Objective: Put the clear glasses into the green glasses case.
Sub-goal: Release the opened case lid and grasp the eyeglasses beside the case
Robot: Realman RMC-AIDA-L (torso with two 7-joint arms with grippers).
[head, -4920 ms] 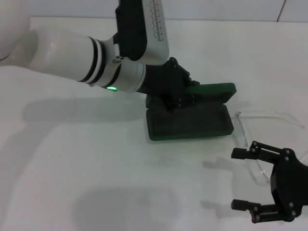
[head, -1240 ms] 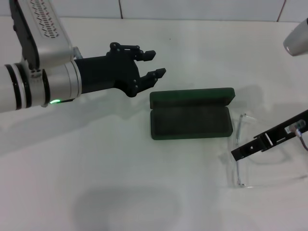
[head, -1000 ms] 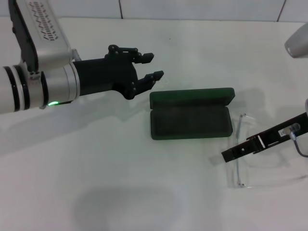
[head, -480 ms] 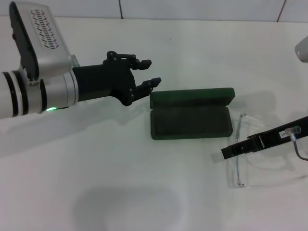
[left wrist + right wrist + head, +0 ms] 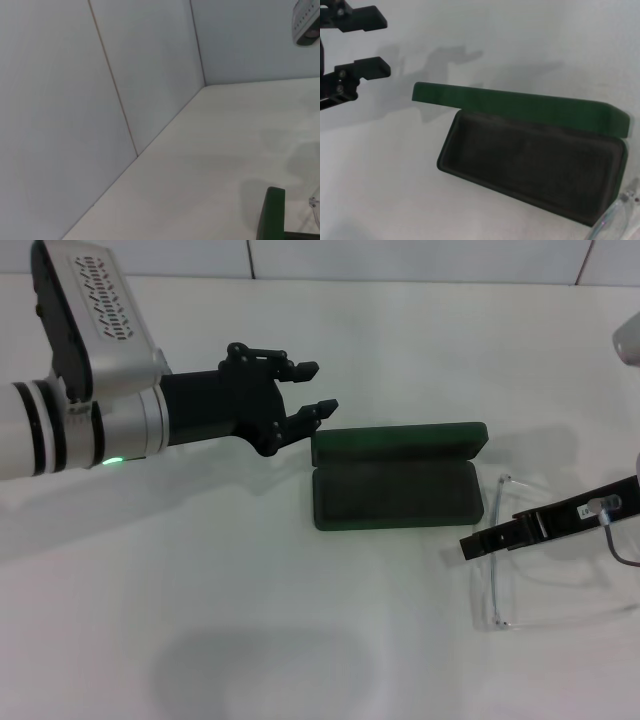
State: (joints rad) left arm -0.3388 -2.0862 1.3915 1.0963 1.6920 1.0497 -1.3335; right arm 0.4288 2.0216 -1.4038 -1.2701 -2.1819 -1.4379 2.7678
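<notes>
I have the green glasses case (image 5: pixel 396 476) lying open on the white table (image 5: pixel 200 620), lid raised at the far side and dark lining exposed and empty.

My left gripper (image 5: pixel 305 390) has backed off from the case since a few seconds ago, when it was down on the lid. It now hovers clear, its open jaws pointing toward the lid's near corner without touching. I read this as the opening step finished, with the case left standing open unaided.

My right gripper (image 5: pixel 475 546) has come down over the last few seconds and now sits low over the clear glasses (image 5: pixel 497 570), which lie on the table just beside the case's right end. Only one dark finger shows edge-on; those jaws are open, but I cannot tell whether they touch the frame. The glasses have turned on the table. In my judgement, the pick is the step in hand.

Writing: a small white label on the right finger, illegible. No lettering on the case is readable.
</notes>
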